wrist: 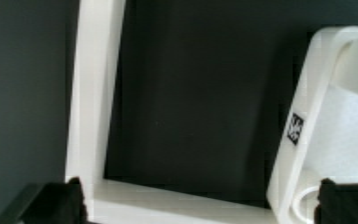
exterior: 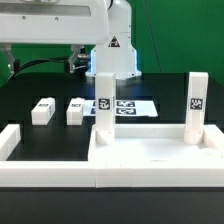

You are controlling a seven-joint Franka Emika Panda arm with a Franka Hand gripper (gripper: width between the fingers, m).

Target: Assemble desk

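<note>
- My gripper (wrist: 201, 202): the wrist view shows only the two black fingertips (wrist: 51, 205), far apart at opposite corners of the pic. It is wide open w/ nothing between the pads.
- Panel (exterior: 150, 158): large white plastic rectangle, smooth and matte, w/ a raised rim all round. It lies flat on the black table (exterior: 60, 135), at the front of the ext. view and toward its right.
- Upright leg (exterior: 104, 118): white square post w/ a black-white tag on its face, standing at the panel's far corner on the ext. view's left.
- Second upright leg (exterior: 196, 112): same shape and tag, standing at the far corner on the ext. view's right. I cannot tell if either one is fixed in.
- Lying leg (exterior: 42, 110) and other lying leg (exterior: 76, 110): short white blocks flat on the table, side by side but apart, behind the panel on the ext. view's left.
- Marker board (exterior: 135, 105): thin flat sheet w/ printed tags, on the table behind the upright leg.
- Rail (exterior: 45, 168): long, low, white, w/ an L-shaped end, just beside the panel at front-left.
- Arm (exterior: 60, 20): glossy white, across the top of the ext. view.
- Wrist view, below the tips: narrow white strip (wrist: 96, 100) that turns a square corner, over a dark matte surface.
- Beside the strip is a rounded white tagged piece (wrist: 336, 90). I cannot tell which parts these two are.
</note>
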